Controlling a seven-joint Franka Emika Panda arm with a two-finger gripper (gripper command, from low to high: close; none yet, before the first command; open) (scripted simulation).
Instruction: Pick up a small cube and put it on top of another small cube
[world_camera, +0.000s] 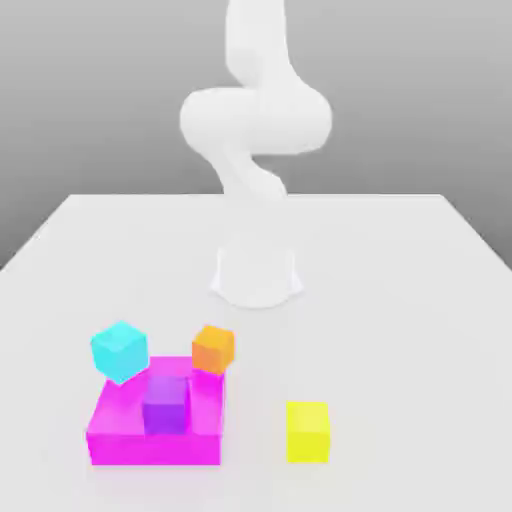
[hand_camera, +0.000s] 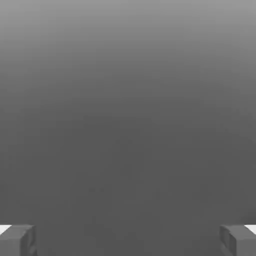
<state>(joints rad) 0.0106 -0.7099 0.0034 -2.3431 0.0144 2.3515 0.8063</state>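
Magenta block (world_camera: 110, 446) under purple cube (world_camera: 166, 405); cyan cube (world_camera: 120, 352) and orange cube (world_camera: 213, 350) tilted near far corners; yellow cube (world_camera: 308, 433) apart. Gripper (hand_camera: 128, 241) wide open.

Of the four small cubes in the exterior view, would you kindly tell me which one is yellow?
The cube nearest the exterior view's right; the others are cyan, orange and purple.

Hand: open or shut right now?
Open. In the hand view the hand's two fingers stand wide apart at opposite edges, with nothing between them.
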